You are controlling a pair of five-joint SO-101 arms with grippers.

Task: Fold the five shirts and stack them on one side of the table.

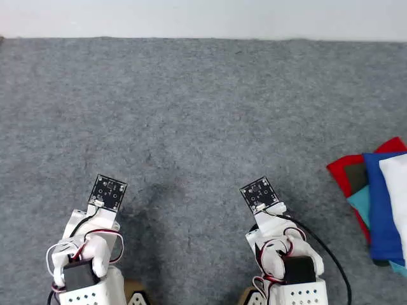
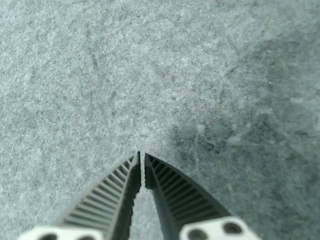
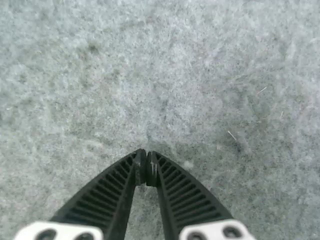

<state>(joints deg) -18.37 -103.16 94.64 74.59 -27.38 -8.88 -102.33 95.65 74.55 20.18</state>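
A stack of folded shirts (image 1: 379, 203) lies at the table's right edge: red lowest, then teal, dark blue and white on top, with a dark one partly showing. Both arms sit at the near edge, well apart from the stack. My left gripper (image 2: 141, 156) hangs shut over bare grey felt, its tips touching with nothing between them. My right gripper (image 3: 147, 155) is shut the same way above the felt. From above, the left arm (image 1: 95, 235) is at the lower left and the right arm (image 1: 273, 235) at the lower middle.
Grey felt (image 1: 191, 114) covers the whole table. A white wall edge (image 1: 203, 19) runs along the far side. Cables loop around both arm bases near the front edge.
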